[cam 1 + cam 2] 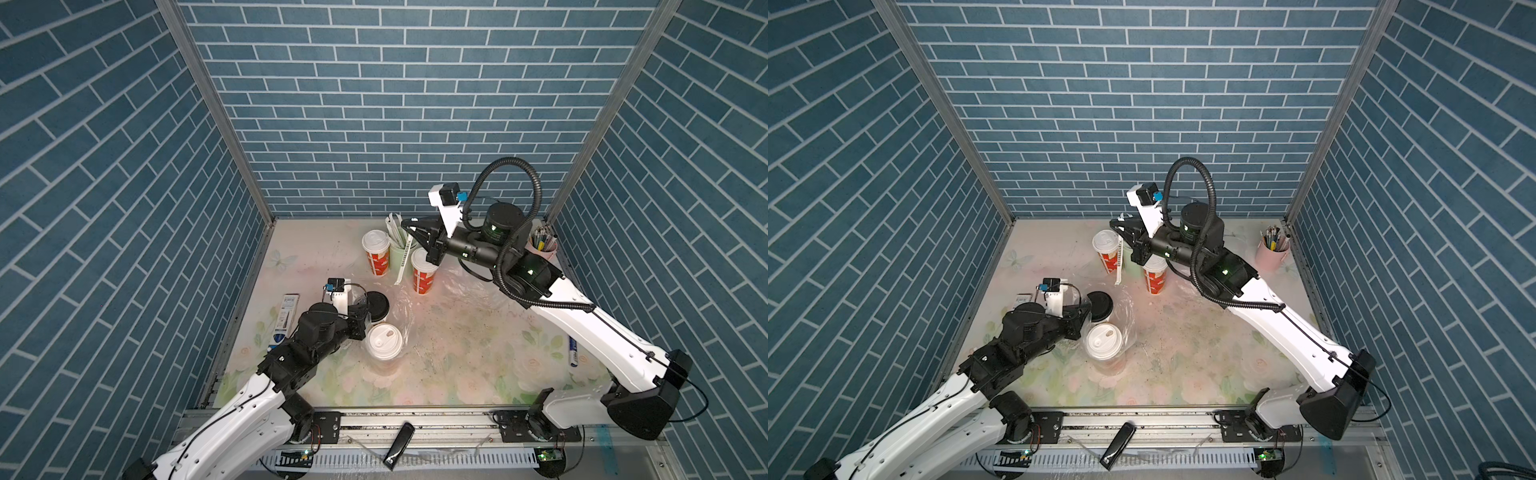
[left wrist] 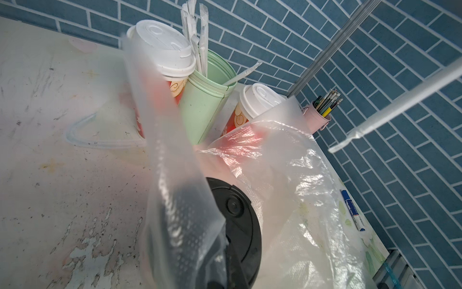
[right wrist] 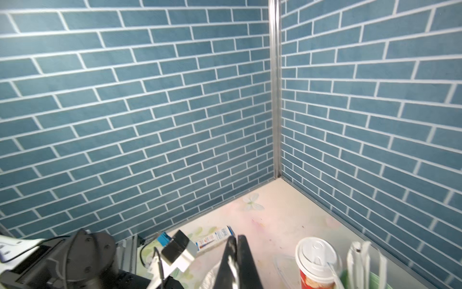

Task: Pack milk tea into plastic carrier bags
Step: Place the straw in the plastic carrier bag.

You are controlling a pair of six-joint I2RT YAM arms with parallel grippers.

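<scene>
Left gripper (image 1: 362,311): jaws closed, apparently pinching the handle strip (image 2: 175,175) of the near bag (image 1: 1128,316), which rises straight from the fingers in the left wrist view.

Black-lid cup (image 1: 377,305) and front white-lid cup (image 1: 383,341) stand upright inside that bag, side by side.

Right gripper (image 1: 405,225): closed and raised over the back cups, holding a white paper-wrapped straw.

Two back cups (image 1: 376,251) (image 1: 424,270) stand unbagged, flanking the green straw holder (image 1: 401,254).

Second bag (image 1: 465,286) lies flat on the table (image 1: 457,365) beside them.

Judgement: about half done. One bag is loaded; the other needs opening and filling.
</scene>
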